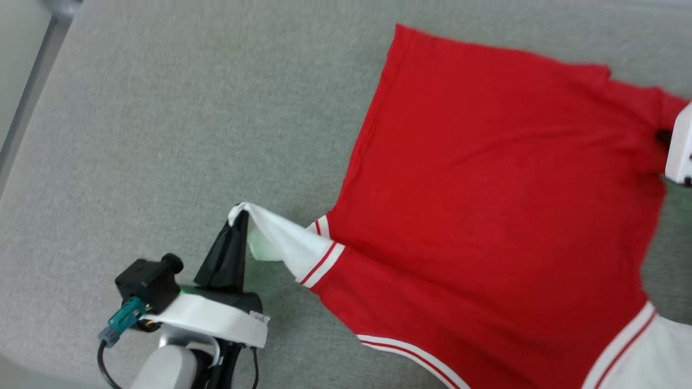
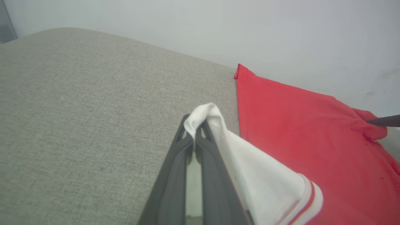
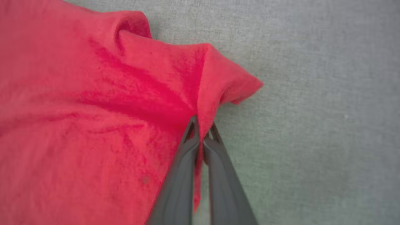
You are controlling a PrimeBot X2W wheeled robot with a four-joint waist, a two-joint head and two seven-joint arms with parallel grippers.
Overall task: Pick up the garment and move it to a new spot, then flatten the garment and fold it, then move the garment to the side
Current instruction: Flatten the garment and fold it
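The garment [image 1: 486, 205], red with white sleeves and striped trim, lies spread on the grey fabric surface [image 1: 162, 135], plain red side up. My left gripper [image 1: 241, 216] is shut on the tip of its white sleeve [image 1: 281, 243], pulled out to the left; the left wrist view shows the pinched sleeve [image 2: 206, 115] between the dark fingers [image 2: 175, 168]. At the right edge of the head view, my right gripper [image 1: 664, 138] meets the red hem corner. In the right wrist view my right gripper [image 3: 201, 129] is shut on a raised fold of the red cloth [image 3: 215, 81].
The grey surface's edge [image 1: 32, 92] runs down the far left of the head view. A pale wall [image 2: 218, 28] stands behind the surface in the left wrist view. Open grey surface [image 3: 312, 125] lies to the right of the right gripper.
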